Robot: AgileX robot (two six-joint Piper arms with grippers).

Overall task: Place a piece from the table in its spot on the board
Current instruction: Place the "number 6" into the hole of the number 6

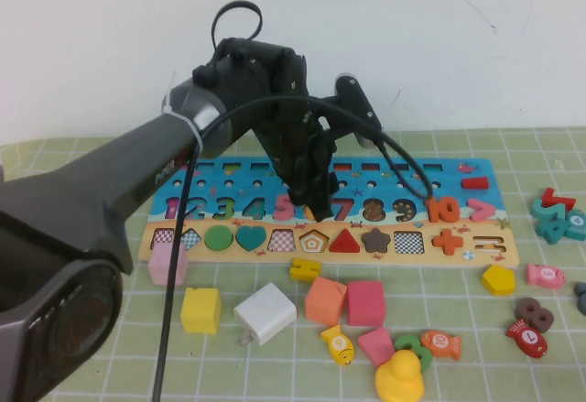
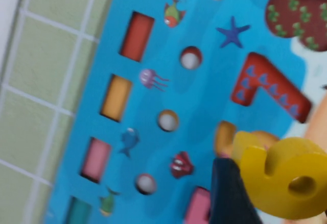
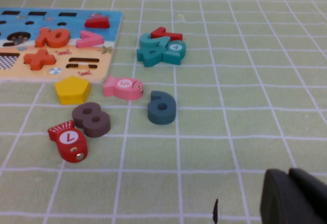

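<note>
At the high view's centre, the left gripper (image 1: 314,202) clamps the small flat bright-yellow wooden numeral "6" (image 2: 281,179) over the long blue-topped wooden puzzle board (image 1: 206,179), between pink 5 and red 7. The right gripper (image 3: 295,196) hovers over the green grid table (image 3: 230,106); whether it is parted cannot be told.

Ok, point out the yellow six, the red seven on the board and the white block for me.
Yellow six (image 2: 278,175), left wrist view, on its upper face beside the hole.
Red seven (image 2: 268,83), left wrist view, on the bend of the numeral.
White block (image 1: 265,312), high view, on its top face.
</note>
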